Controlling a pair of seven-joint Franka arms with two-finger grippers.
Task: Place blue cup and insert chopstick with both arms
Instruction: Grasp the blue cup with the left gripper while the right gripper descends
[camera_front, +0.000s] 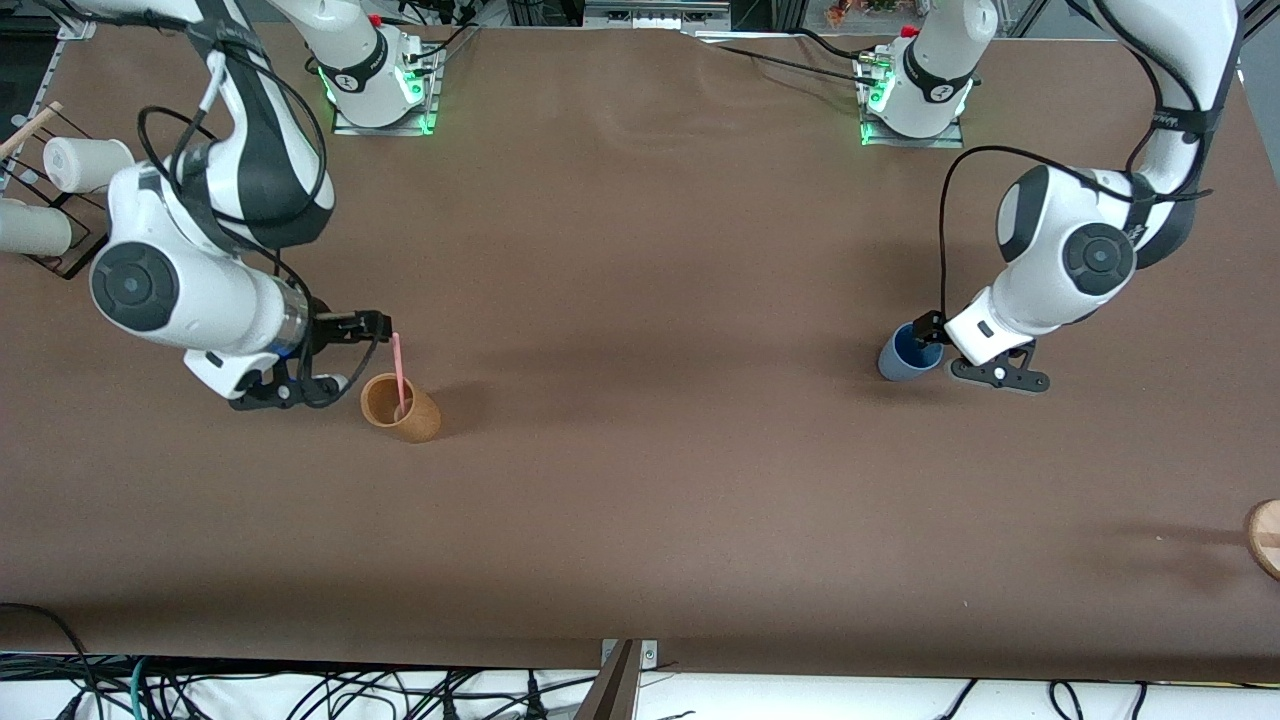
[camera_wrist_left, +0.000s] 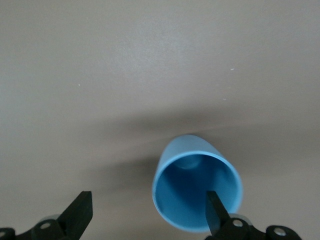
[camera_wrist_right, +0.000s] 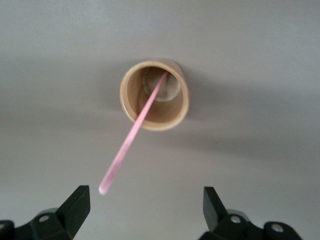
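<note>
The blue cup (camera_front: 908, 353) stands upright on the table toward the left arm's end. My left gripper (camera_front: 965, 352) hangs over it, open, with one fingertip (camera_front: 927, 327) at the cup's rim and the other out beside the cup. In the left wrist view the blue cup (camera_wrist_left: 197, 192) lies off-centre under one finger of the left gripper (camera_wrist_left: 150, 210). The pink chopstick (camera_front: 398, 368) leans in a tan cup (camera_front: 402, 408) toward the right arm's end. My right gripper (camera_front: 358, 352) is open and empty beside it. In the right wrist view, the chopstick (camera_wrist_right: 134, 129) points toward the right gripper (camera_wrist_right: 146, 205).
White cups (camera_front: 85, 160) lie on a dark wire rack at the right arm's end, with a wooden stick (camera_front: 30, 125) beside them. A round wooden object (camera_front: 1265, 535) sits at the table edge at the left arm's end. A brown cloth (camera_front: 640, 300) covers the table.
</note>
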